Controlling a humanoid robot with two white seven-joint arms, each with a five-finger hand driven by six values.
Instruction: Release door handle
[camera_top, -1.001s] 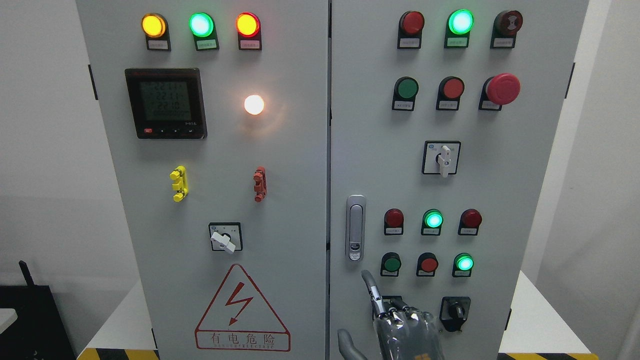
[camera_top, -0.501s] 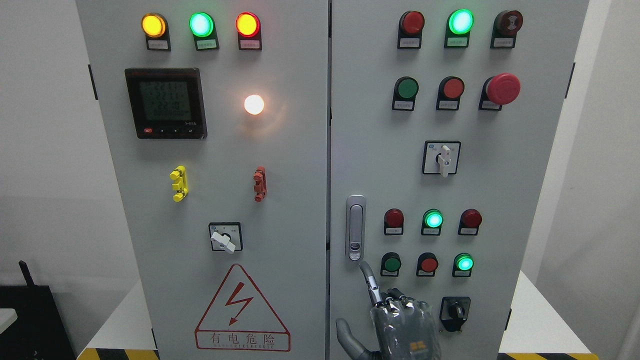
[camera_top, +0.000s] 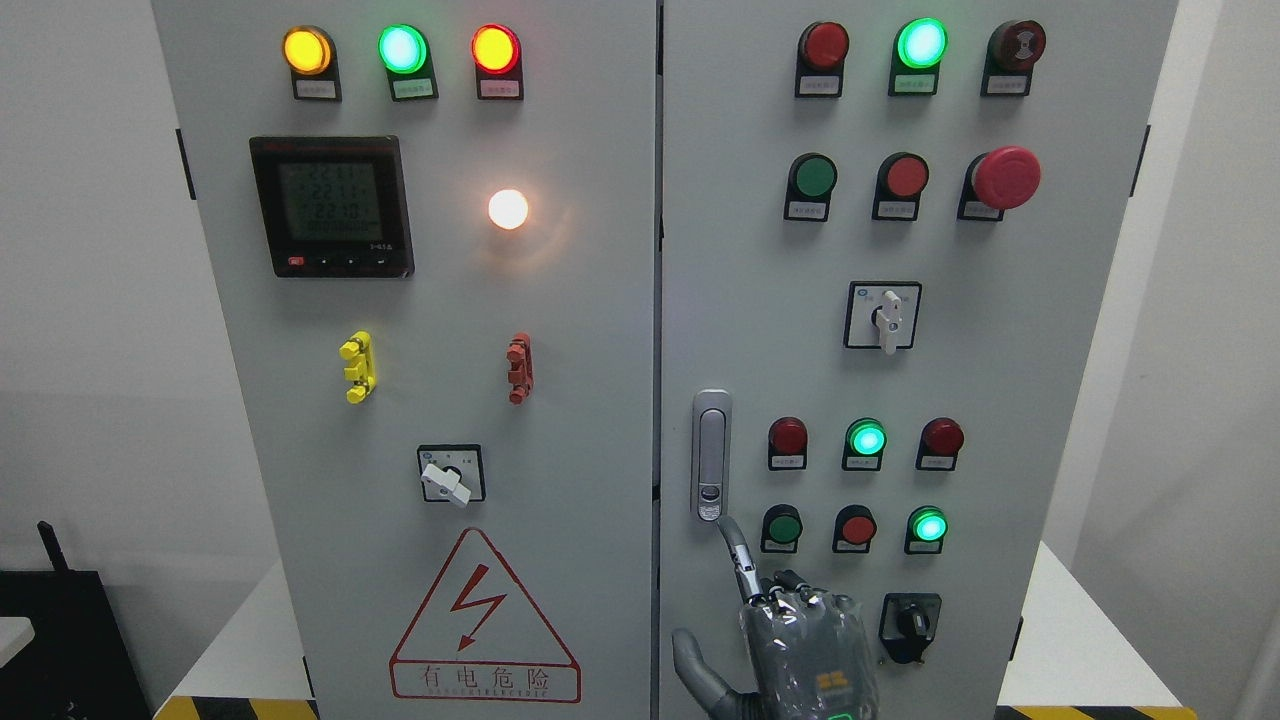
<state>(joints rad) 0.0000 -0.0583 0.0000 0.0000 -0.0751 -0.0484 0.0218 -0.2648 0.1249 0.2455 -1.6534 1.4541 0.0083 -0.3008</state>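
Right hand moved slightly, index fingertip at door handle base, holding nothing.

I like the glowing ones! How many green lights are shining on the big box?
4: one in the left door's top row, one at the right door's top, and two lower right. None looks hidden.
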